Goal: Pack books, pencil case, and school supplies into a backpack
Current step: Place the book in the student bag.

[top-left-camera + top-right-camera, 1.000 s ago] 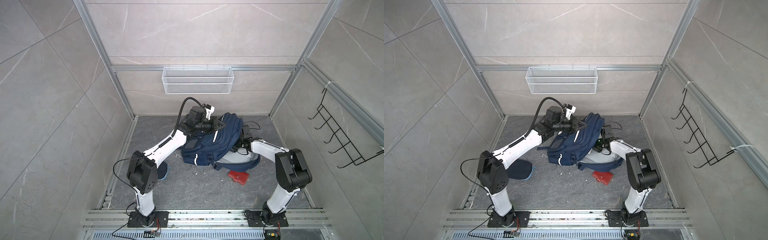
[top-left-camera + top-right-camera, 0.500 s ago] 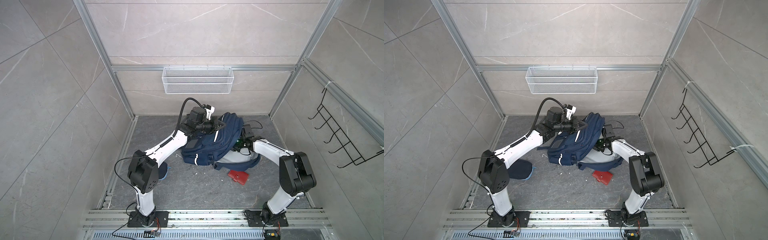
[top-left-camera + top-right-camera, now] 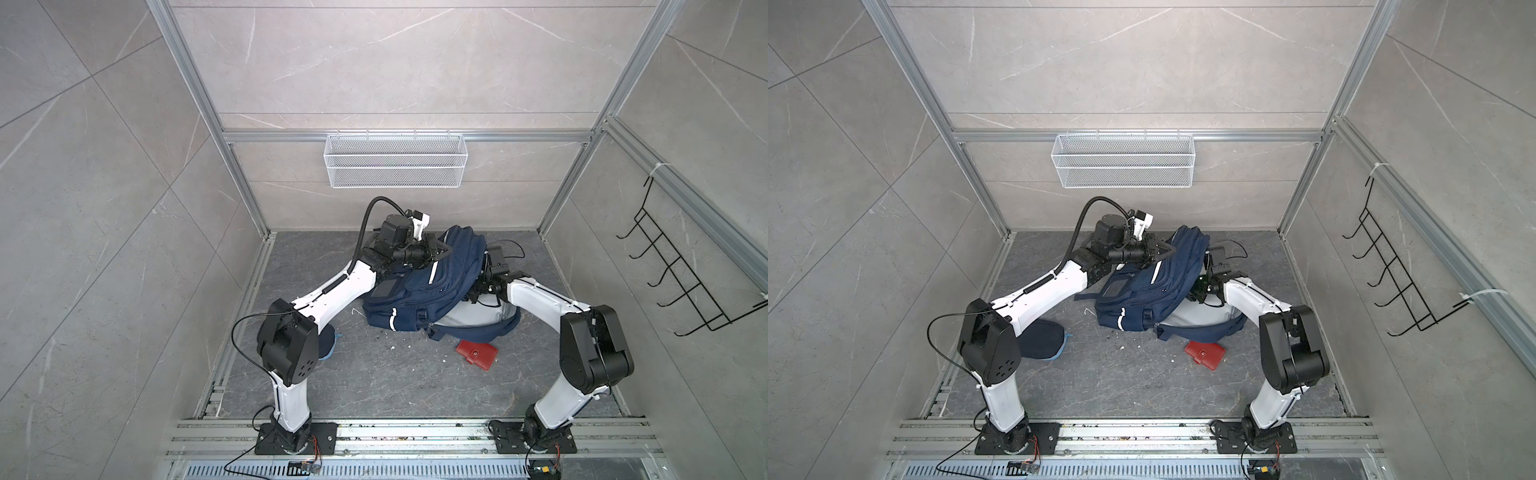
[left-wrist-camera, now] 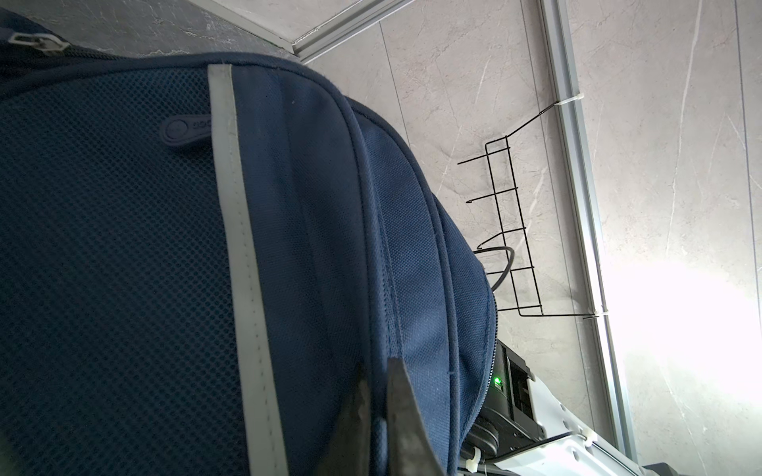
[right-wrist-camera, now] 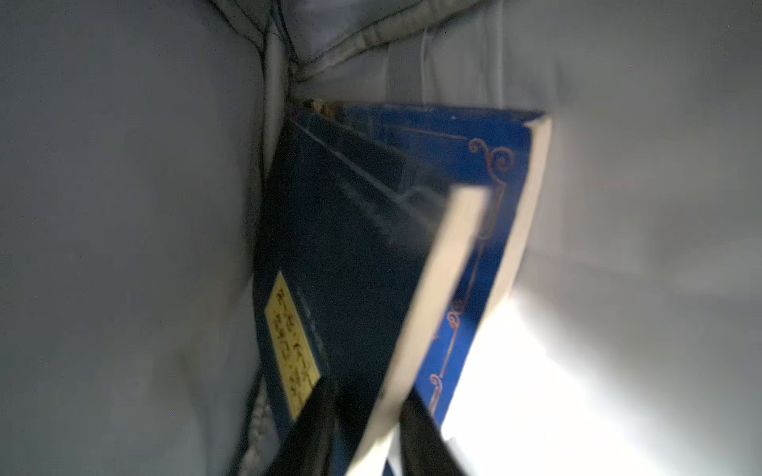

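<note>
While left gripper (image 4: 376, 366) stays pinched on the backpack (image 3: 419, 286), right gripper (image 5: 369, 389) has closed onto the navy book (image 5: 338, 247) inside it, so that book looks stowed; pencil case (image 3: 1044, 338) and red case (image 3: 477, 354) lie outside on the floor (image 3: 374, 382).

Tight backpack (image 5: 123, 247) interior; books (image 5: 350, 255) inside

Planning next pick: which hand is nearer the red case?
Right. Right hand is in the backpack, behind the red snap case; left hand pinches the backpack's far top.

navy backpack (image 3: 419, 291) with white stripes; red case (image 3: 477, 354).
</note>
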Robot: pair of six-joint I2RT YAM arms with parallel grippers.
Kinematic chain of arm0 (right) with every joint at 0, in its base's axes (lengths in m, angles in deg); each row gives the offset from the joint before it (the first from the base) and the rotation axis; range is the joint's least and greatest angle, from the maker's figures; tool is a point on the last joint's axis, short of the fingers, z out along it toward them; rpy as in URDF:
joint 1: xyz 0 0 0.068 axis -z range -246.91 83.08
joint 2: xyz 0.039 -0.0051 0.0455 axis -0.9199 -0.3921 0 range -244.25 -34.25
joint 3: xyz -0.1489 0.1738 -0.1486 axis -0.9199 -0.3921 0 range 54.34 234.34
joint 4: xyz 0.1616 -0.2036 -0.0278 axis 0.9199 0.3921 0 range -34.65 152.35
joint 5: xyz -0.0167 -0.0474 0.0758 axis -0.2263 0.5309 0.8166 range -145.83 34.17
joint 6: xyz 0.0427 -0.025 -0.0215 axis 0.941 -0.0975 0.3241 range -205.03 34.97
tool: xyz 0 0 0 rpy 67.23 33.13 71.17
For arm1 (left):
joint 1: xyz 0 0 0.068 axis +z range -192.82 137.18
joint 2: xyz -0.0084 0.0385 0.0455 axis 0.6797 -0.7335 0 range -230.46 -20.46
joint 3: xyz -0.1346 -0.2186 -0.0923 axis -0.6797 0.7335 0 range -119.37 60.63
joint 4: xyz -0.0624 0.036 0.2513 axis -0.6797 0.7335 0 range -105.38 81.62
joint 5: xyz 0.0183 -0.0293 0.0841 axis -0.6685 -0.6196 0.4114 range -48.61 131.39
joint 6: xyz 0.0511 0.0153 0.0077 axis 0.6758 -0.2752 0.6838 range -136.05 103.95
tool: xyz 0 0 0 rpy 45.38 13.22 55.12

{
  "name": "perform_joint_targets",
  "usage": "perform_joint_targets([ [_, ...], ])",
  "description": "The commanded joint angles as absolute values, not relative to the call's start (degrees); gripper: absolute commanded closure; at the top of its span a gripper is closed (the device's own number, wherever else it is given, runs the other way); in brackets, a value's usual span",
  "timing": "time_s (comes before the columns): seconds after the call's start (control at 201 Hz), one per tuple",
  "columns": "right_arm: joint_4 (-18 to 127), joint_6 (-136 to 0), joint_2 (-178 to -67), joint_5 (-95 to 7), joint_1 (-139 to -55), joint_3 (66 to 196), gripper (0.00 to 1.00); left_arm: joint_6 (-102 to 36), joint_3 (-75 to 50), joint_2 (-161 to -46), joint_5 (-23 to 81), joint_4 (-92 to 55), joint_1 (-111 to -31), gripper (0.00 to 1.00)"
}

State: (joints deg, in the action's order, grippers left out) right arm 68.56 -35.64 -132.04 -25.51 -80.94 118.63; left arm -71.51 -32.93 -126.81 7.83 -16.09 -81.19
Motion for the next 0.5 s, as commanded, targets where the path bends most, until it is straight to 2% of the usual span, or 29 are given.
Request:
perform_joint_targets([
  [0.0,71.0,-37.13,-132.06,-27.69,-81.18,117.87,0.63,-71.07,-37.04,-125.76,5.53,-27.32,-81.5,1.0],
  [0.115,72.64,-40.01,-131.65,-29.5,-81.05,118.77,0.56,-71.07,-36.36,-125.52,6.12,-27.33,-81.44,1.0],
  [0.344,78.22,-45.2,-128.66,-33.48,-79.98,121.8,0.32,-71.24,-35.05,-125.37,6.99,-27.42,-81.41,1.0],
  [0.493,81.38,-47.1,-125.06,-34.62,-78.49,121.51,0.24,-71.5,-34.04,-125.32,8.45,-27.15,-81.41,1.0],
])
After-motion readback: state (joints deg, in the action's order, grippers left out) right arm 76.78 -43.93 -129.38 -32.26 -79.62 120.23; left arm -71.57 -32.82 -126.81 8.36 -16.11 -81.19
